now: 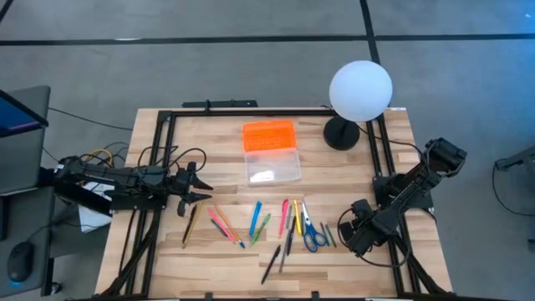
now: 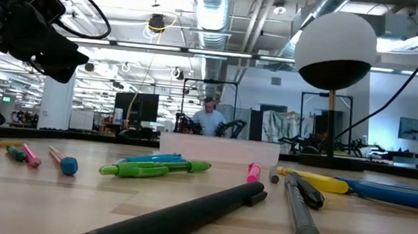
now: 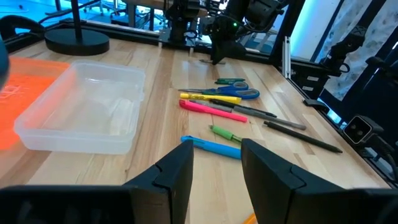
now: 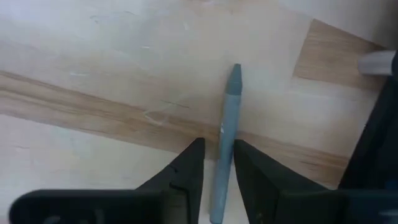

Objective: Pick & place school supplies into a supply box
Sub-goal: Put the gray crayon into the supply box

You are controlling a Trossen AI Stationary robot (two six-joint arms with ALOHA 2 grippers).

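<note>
1. Crayon grab is under way: our right gripper (image 4: 217,163) sits low at about four o'clock on the table (image 1: 167,142), its fingers straddling a grey-green crayon (image 4: 227,130) and standing close beside it. They do not pinch it yet.
2. Our left gripper (image 3: 214,165) waits at nine o'clock with its fingers apart and nothing between them.
3. Our supply box (image 1: 272,164) lies open at twelve o'clock, orange lid (image 1: 268,135) flipped back; it looks bare inside (clear walls make that hard to judge).
4. Other supplies, the scissors (image 1: 311,237) among them, lie in a row at six o'clock.
5. Risk as we see it: the thin round crayon may roll or pivot out of an off-centre pinch, or the fingertips may scrape the wood.
</note>
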